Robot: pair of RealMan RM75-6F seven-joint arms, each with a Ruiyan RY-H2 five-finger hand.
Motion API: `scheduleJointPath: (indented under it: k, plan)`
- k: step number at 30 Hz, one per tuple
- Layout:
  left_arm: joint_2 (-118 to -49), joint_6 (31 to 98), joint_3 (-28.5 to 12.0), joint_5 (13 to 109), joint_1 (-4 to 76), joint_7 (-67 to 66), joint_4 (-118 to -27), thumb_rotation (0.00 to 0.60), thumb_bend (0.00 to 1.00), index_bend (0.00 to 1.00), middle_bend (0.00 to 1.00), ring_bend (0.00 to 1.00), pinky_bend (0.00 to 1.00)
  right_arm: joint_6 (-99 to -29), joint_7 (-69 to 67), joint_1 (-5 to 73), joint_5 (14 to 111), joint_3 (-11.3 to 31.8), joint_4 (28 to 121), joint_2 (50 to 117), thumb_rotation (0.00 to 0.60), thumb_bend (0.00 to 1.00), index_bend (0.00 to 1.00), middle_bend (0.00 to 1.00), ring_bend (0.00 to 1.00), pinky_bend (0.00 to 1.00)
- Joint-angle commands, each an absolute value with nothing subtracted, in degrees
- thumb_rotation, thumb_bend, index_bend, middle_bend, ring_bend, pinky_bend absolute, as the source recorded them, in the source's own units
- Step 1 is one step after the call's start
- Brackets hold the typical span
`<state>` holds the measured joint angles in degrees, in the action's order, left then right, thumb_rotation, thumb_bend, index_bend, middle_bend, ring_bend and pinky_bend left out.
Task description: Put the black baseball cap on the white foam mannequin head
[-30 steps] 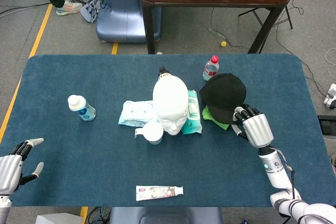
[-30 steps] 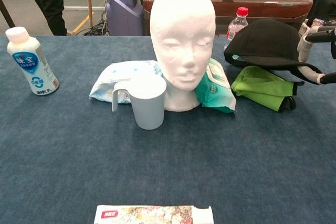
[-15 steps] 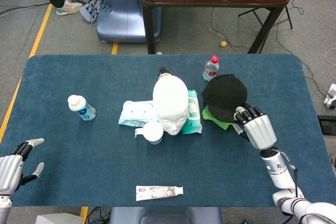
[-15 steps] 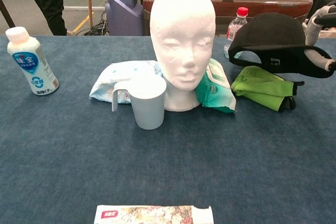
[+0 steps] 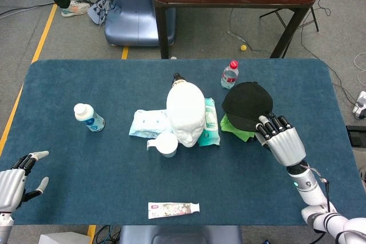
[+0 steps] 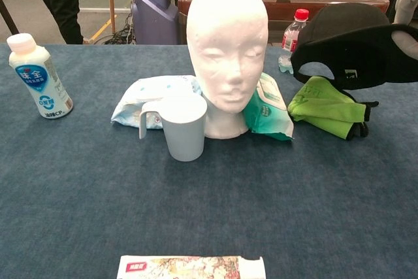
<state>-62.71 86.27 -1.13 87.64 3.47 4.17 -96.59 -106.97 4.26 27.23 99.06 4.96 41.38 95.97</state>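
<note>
**Cap held off the worktop, at three o'clock from the mannequin**

The right hand (image 5: 282, 141) gripped the black baseball cap (image 5: 246, 106) by its brim, holding it raised above the green cloth (image 6: 324, 108). The white foam mannequin head (image 6: 226, 50) stood upright mid-worktop, bare, with a white cup (image 6: 184, 126) touching its base. The left hand (image 5: 14, 182) lay at eight o'clock, fingers apart, holding nothing.

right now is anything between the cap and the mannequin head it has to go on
Nothing visible blocks it. The right hand holds the black cap lifted above the green cloth; the gap across to the mannequin head looks open at crown height.
</note>
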Motion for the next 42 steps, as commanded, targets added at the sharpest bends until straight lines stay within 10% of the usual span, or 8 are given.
scheduleJointPath:
  k: [1,42]
  plan:
    - [-62.71,86.29,-1.14,87.65,3.46,4.23,-96.57,0.6,0.31,0.23,0.25,0.24,0.42,-107.52,6.25,27.83,99.9,5.24,43.11,94.56,0.6,0.45,0.83,0.47,0.34,0.57]
    - [-62.23,86.64,-0.83,88.27,3.27,4.39,-97.2,0.6,0.31,0.23,0.25,0.24,0.42,-100.7,28.37,42.72,105.26,15.03,58.81,88.39,0.6,0.45,0.84,0.48,0.34,0.57]
